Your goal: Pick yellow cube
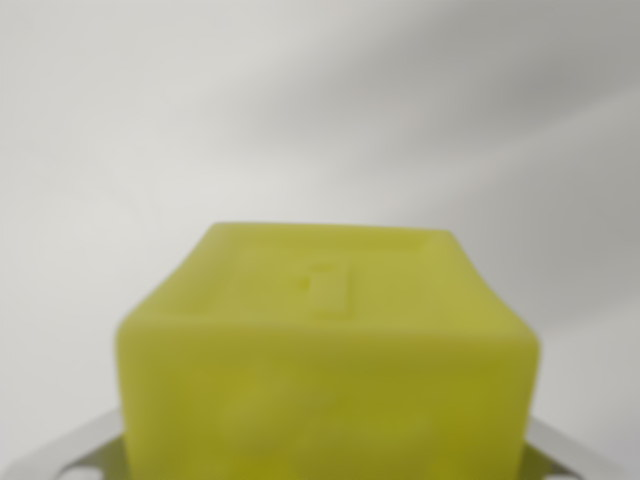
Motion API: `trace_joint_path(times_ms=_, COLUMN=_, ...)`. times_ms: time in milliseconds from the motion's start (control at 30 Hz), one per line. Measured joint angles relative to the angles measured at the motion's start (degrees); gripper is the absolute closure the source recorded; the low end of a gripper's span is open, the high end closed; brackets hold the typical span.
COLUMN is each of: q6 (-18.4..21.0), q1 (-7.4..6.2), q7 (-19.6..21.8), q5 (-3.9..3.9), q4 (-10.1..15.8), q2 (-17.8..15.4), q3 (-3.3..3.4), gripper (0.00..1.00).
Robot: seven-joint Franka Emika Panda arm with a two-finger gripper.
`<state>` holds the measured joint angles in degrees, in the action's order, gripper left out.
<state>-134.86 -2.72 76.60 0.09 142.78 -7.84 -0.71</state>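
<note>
One blurred yellow cube (325,370) fills the lower frame, pale blank surface beyond; jaws' state unclear.

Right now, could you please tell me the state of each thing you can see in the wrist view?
yellow cube: close under the camera, filling the lower middle of the wrist view, blurred, upright with its top face showing a small rectangular recess.
metal parts: grey pieces at the bottom corners on both sides of the cube, mostly hidden; whether they are the fingers, or touch the cube, cannot be told.
background surface: plain light grey, out of focus.
</note>
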Motion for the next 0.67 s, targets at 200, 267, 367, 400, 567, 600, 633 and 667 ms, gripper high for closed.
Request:
trace_joint_path(times_ms=200, q6=2.4, q1=0.00, q7=0.0, q5=0.02, q4=-0.9, q2=-1.5, q3=0.00, gripper=1.00)
trace_joint_path(times_ms=267, q6=3.2, q1=0.00, q7=0.0, q5=0.02, q4=-1.2, q2=-2.0, q3=0.00, gripper=1.00)
trace_joint_path(times_ms=367, q6=4.1, q1=0.00, q7=0.0, q5=0.03, q4=-1.6, q2=-2.5, q3=0.00, gripper=1.00)
trace_joint_path(times_ms=400, q6=4.2, q1=0.00, q7=0.0, q5=0.03, q4=-1.6, q2=-2.6, q3=0.00, gripper=1.00)
trace_joint_path(times_ms=567, q6=4.3, q1=0.00, q7=0.0, q5=0.03, q4=-1.7, q2=-2.6, q3=0.00, gripper=1.00)
trace_joint_path(times_ms=600, q6=4.3, q1=0.00, q7=0.0, q5=0.03, q4=-1.7, q2=-2.6, q3=0.00, gripper=1.00)
trace_joint_path(times_ms=633, q6=4.3, q1=0.00, q7=0.0, q5=0.03, q4=-1.7, q2=-2.6, q3=0.00, gripper=1.00)
trace_joint_path(times_ms=667, q6=4.3, q1=0.00, q7=0.0, q5=0.03, q4=-1.7, q2=-2.6, q3=0.00, gripper=1.00)
